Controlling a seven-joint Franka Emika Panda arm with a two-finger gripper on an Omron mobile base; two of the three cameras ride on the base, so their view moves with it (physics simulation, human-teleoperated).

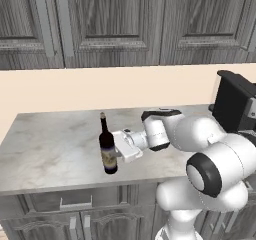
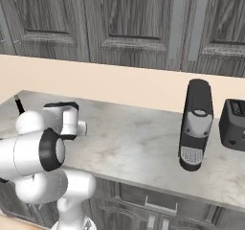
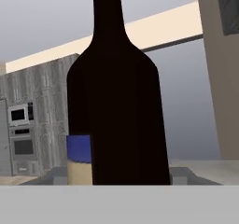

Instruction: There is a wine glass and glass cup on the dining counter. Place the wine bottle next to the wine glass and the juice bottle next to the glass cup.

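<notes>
The gripper [image 1: 113, 151] reaches sideways to the wine bottle [image 1: 106, 146] and is clamped on its lower body, about level with the beige label, its white hand pressed right against the dark glass. The bottle stands upright on the grey marbled counter [image 1: 50, 144], near the front edge, with its slim neck and tan top rising above the hand. From the hand view the wine bottle [image 3: 116, 106] looms very close, nearly black, a blue and beige label patch low on its left side. From the right base view a dark coffee machine [image 2: 195, 123] and a toaster [image 2: 233, 124] stand well apart from the arm, further along the same counter.
</notes>
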